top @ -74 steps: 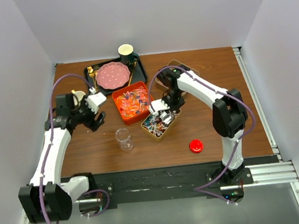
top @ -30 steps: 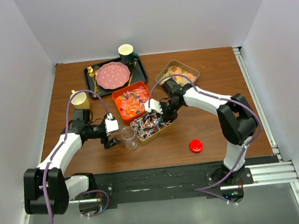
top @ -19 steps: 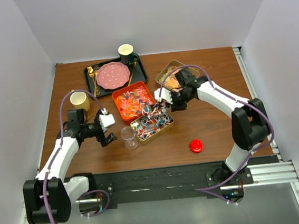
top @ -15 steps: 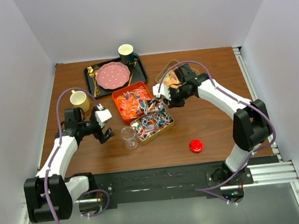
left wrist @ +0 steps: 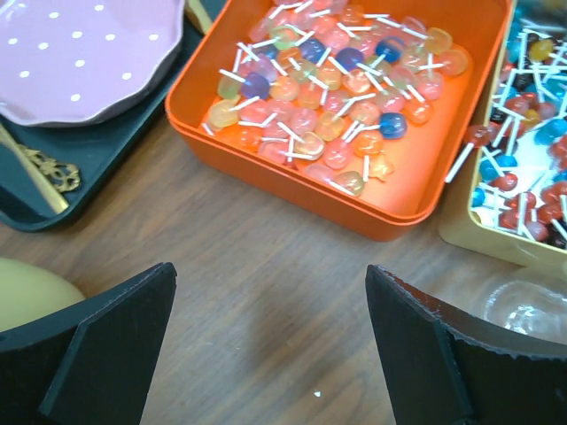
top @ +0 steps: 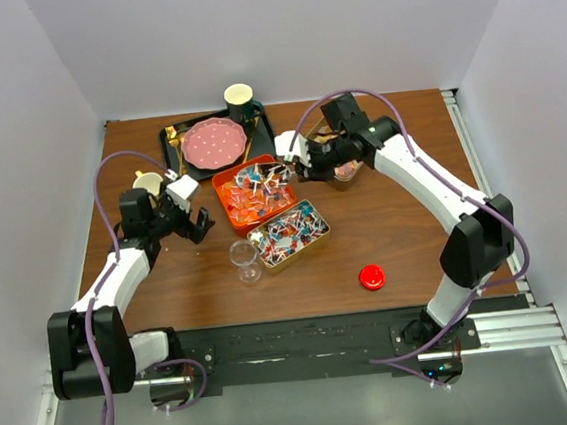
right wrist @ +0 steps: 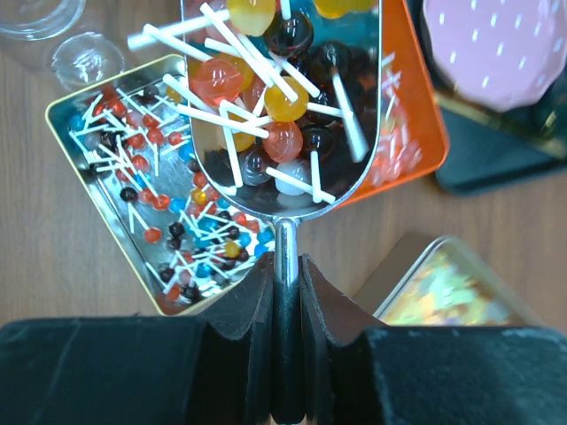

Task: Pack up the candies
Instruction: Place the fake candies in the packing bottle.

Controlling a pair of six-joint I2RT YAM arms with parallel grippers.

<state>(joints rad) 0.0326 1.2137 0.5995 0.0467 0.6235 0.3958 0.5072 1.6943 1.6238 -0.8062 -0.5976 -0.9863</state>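
The candies are small lollipops on white sticks. Many lie in the orange tray [top: 252,197], also in the left wrist view [left wrist: 292,190], and in a gold tin [top: 291,235] [right wrist: 89,111]. My right gripper [top: 299,163] [right wrist: 285,279] is shut on the handle of a metal scoop [right wrist: 283,106]. The scoop is heaped with candies [right wrist: 266,97] and held over the orange tray's right edge and the tin. My left gripper [top: 196,224] [left wrist: 270,328] is open and empty, low over bare table left of the orange tray.
A clear stemmed glass stands in front of the orange tray, and a round red lid [top: 372,277] lies at front right. A second tin of pale gummies [right wrist: 443,292] sits under my right arm. A black tray with a pink plate [top: 215,144], a dark green mug and a yellow cup [top: 145,183] stand behind.
My right gripper lifted the scoop full of candies out of the gold tin and carried it back over the orange tray. My left gripper drew back from the glass, up and left.
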